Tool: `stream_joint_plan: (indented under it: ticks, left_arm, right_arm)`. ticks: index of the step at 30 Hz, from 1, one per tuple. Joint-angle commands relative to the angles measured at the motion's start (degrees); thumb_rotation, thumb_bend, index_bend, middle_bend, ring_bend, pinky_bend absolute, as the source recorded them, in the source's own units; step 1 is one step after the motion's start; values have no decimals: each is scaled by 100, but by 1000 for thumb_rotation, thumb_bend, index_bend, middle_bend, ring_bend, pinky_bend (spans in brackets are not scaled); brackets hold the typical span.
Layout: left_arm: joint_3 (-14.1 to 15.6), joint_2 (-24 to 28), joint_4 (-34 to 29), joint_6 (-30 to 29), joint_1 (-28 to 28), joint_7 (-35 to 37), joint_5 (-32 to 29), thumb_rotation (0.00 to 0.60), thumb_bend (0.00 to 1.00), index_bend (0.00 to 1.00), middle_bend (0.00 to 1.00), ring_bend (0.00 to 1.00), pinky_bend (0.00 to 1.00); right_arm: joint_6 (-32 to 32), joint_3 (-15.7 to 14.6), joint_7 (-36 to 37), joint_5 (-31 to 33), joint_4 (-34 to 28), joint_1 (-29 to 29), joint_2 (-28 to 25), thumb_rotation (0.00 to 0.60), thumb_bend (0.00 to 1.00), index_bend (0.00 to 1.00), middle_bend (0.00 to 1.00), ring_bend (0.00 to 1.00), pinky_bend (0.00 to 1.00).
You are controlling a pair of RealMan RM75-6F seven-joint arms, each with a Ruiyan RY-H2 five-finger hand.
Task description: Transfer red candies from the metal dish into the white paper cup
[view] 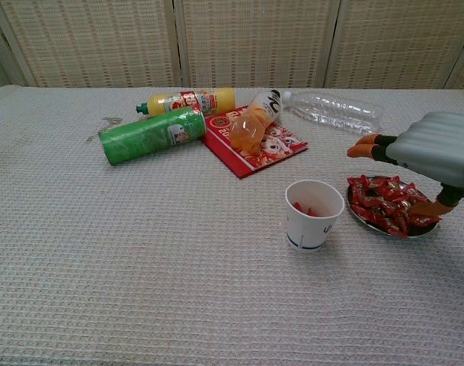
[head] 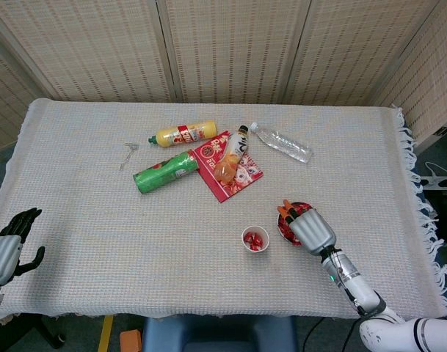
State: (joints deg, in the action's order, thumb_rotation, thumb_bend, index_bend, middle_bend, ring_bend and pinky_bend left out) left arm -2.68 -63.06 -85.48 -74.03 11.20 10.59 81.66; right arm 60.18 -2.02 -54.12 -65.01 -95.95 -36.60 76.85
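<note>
Two hands showed. We saw our right hand [view: 433, 156] at the right of the frame, fingers spread and holding nothing, poised over the metal dish [view: 390, 229] of red candies [view: 384, 204]. Our left hand [head: 4, 248] hung open at the lower left edge. Just left of the dish stood the white paper cup [view: 313, 215], upright, a few candies inside.

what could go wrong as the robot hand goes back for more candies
1. The right robot hand hovers open over the metal dish; a sweeping grab could push red candies over its low rim.
2. The white paper cup stands close beside the dish and looks light, so the returning hand might knock it over and spill the candies inside.
</note>
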Motion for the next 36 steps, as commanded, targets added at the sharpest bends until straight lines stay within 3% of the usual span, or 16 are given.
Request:
stream_joint_plan:
  ticks: [1,18,27,36]
  left_arm:
    - [3,-2,-1,-5,-4,-4,0,600,471,2,15,0,203]
    - [-7,19,24,-29,-11,99,6,600,470,0,15,0,203]
    - [-4,28,48,-20,-7,163,17,600,470,0,14,0,203]
    - [-5,39,79,4,3,256,22,600,471,0,14,0,203]
  right_arm:
    - [-140,-109,-302,219,242,-38,165,600,180,0,51,448,984]
    - [-248,-188,-1208,926,458,-324,595,600,178,4,51,452,983]
    - [-106,-277,-1461,1030,560,-392,755,600,178,108,111,474,985]
    - [126,-387,-1730,957,704,-396,898,600,178,245,252,517,993]
